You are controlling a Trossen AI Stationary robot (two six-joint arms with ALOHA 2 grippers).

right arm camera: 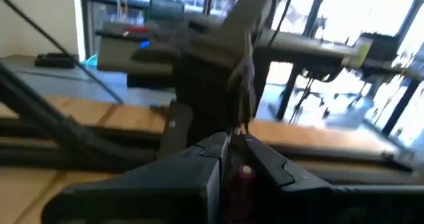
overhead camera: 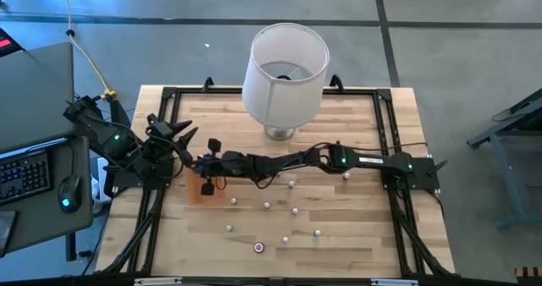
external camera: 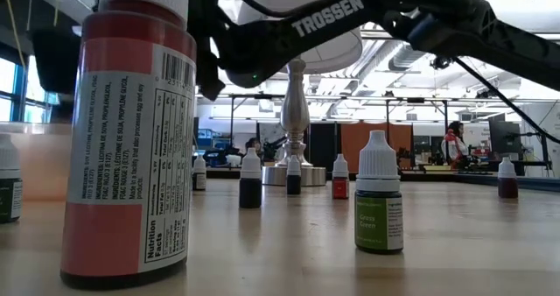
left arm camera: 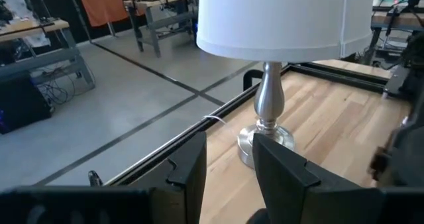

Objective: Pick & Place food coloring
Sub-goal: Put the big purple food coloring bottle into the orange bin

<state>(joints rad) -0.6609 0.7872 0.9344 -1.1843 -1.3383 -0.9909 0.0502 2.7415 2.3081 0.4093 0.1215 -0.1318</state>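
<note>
Desk (overhead camera: 356,244): pale wooden top in a black frame, carrying everything listed below.

Lamp (overhead camera: 285,66): large white shade on a silver stem, at the far middle of the desk; not part of the task.

Right arm: stretched across the desk from the right side toward the left. Its right end effector (overhead camera: 207,184) hangs over the orange tray. The right wrist view shows its fingers (right arm camera: 265,168) pinched narrow on a tiny bottle (right arm camera: 242,177) with a reddish-purple top.

Left arm: folded at the desk's left edge, waiting. Its left end effector (left arm camera: 228,164) stands partly open and empty, pointed at the lamp base.

Orange tray (overhead camera: 197,193): open, with raised sides, near the left side of the desk, under the right end effector.

Food coloring bottles (overhead camera: 295,210): small, whitish, scattered loose over the near middle of the desk, well apart from one another; one red-labelled bottle (external camera: 131,130) stands just before the low camera.

Step in hand, as judged: placing the held bottle on the tray. Best done by lowering straight down until the base meets the tray, releasing only then, and lifting vertically so the bottle stays upright.
</note>
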